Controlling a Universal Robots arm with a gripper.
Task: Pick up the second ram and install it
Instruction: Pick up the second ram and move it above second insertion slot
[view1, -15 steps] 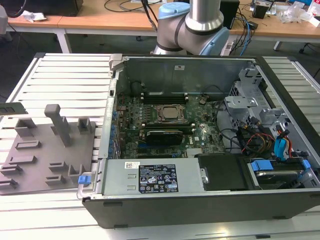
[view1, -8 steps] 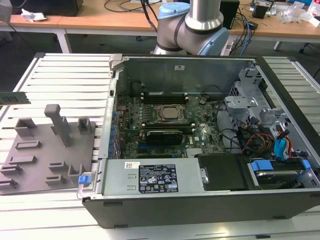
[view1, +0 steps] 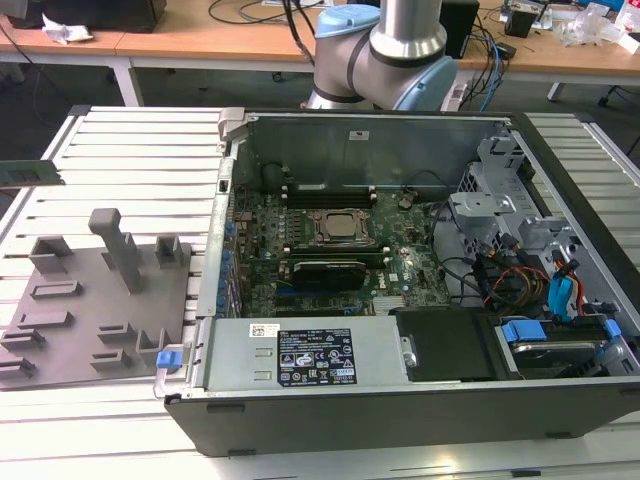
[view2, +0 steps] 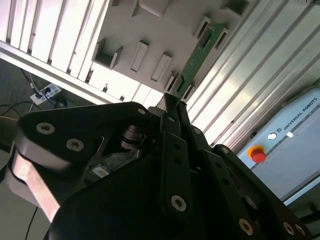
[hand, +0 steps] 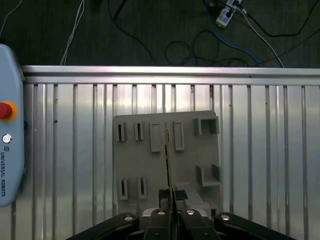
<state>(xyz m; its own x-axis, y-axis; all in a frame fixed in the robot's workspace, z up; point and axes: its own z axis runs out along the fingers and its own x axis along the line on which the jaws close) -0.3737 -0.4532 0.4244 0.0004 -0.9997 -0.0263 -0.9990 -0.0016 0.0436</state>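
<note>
Robotics lab: open PC case (view1: 400, 425), slotted aluminium table (view1: 130, 160), cluttered desks (view1: 200, 35).

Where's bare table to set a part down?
Bare ribbed table in the exterior view: beyond the grey holder block and along the near edge. Crowded: cables inside the case; the gripper holds the second ram over the block.

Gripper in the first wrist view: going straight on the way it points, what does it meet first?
Likely the grey plastic slotted holder block, reached first by the long green circuit-board stick the gripper clamps; depth is unclear.
</note>
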